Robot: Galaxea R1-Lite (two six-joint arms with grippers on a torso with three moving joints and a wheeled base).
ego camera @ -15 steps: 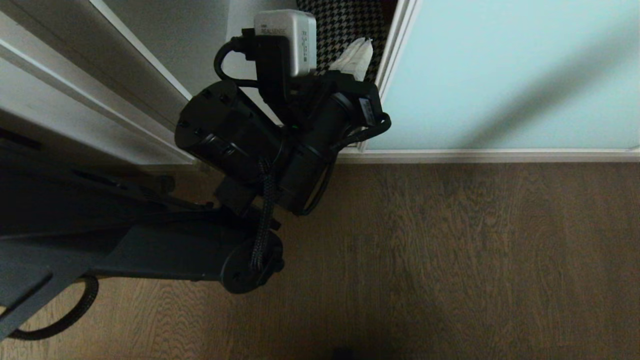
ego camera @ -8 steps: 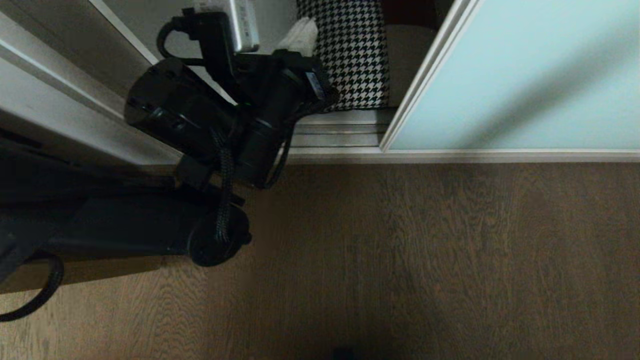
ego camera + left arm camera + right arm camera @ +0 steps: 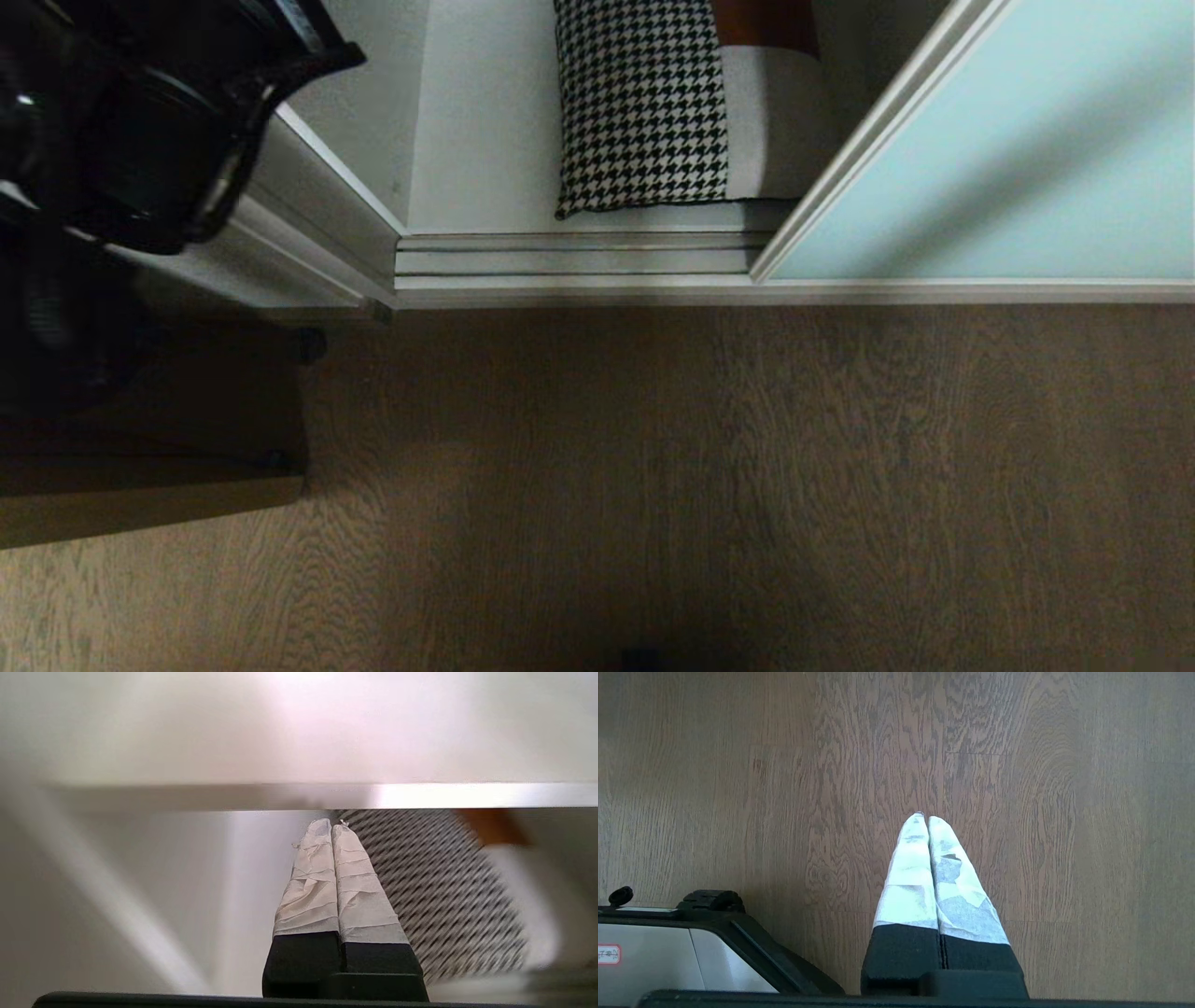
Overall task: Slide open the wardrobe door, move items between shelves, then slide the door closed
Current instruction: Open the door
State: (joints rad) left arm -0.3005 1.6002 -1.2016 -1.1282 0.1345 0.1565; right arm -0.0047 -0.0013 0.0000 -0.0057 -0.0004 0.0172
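The cushion (image 3: 672,103) lies flat on the bottom shelf (image 3: 485,131) inside the wardrobe, its houndstooth half toward the left arm, its grey and rust patches on the far side from it. In the left wrist view the cushion (image 3: 434,891) sits just beyond and to one side of the left gripper (image 3: 331,823), below the tips and clear of them; nothing touches it. Above the tips runs the thin front edge of a higher shelf (image 3: 420,795), with a pale surface over it. The left gripper's taped fingers (image 3: 308,882) are pressed together along their whole length and hold nothing.

In the head view the door (image 3: 1027,159) stands slid to the right, its silver-white frame edge slanting up past the cushion's grey side, so the opening between it and the side wall (image 3: 317,196) is uncovered. The ridged track (image 3: 579,257) runs along the front of the opening, with wood floor (image 3: 700,485) before it. Only the dark bulk of the left arm (image 3: 140,121) shows there, raised at the upper left corner beside the side wall; its gripper is out of that view.

The right gripper (image 3: 928,817) hangs pointing at bare floor, taped fingers (image 3: 910,877) closed flat on each other and empty, with a grey and black part of the robot's base (image 3: 668,947) beside it
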